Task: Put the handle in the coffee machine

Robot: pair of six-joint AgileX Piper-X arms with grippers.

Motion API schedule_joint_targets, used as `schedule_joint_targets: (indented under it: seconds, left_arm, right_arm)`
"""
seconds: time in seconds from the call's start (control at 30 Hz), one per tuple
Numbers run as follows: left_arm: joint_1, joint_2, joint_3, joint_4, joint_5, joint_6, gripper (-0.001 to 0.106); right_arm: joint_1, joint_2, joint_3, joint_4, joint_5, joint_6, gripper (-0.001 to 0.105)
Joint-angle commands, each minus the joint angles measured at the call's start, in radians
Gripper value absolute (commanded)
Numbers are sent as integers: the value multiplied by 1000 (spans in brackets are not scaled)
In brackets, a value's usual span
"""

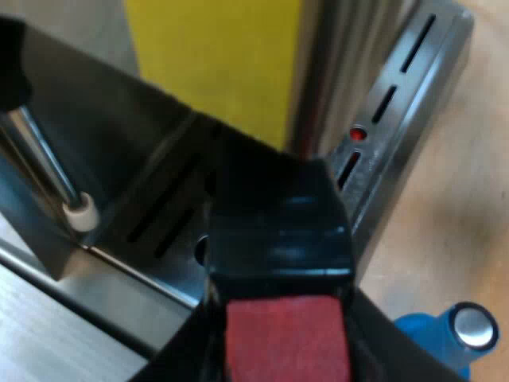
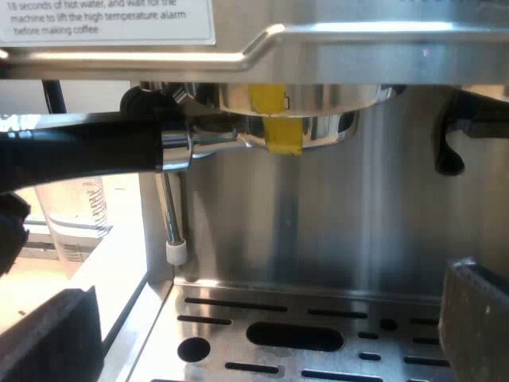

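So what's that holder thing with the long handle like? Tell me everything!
The holder has a round shiny metal cup with yellow tape on it, pressed up under the espresso machine's front. Its dark handle sticks out level, joined by a silver collar, and finishes in a red end. My left gripper's fingers clamp that end from both sides.

The handle (image 1: pixel 278 239) is black, ending in red. The tamper (image 1: pixel 429 330) is blue. The espresso machine (image 2: pixel 318 215) is silver with a yellow strip (image 2: pixel 274 127).
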Motion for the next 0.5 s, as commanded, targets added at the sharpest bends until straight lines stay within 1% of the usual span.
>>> schedule_joint_targets:
  seconds: [0.03,0.07,0.1,0.13,0.27,0.37,0.5]
  left_arm:
    - [32,-38,-32,-70,262,21,0]
    - [34,-38,-32,-70,277,21,0]
    - [39,-38,-32,-69,313,21,0]
    - [39,-38,-32,-68,332,23,0]
    - [37,-38,-32,-68,332,33,0]
    - [37,-38,-32,-68,332,63,0]
    - [37,-38,-32,-62,332,82,0]
  right_arm:
    - [-4,1,-1,-8,6,-7,86]
    - [-4,1,-1,-8,6,-7,86]
    - [-4,1,-1,-8,6,-7,86]
    - [-4,1,-1,-8,6,-7,86]
    - [-4,1,-1,-8,6,-7,86]
    - [-10,1,-1,-8,6,-7,86]
    - [-31,6,-1,-8,4,-7,84]
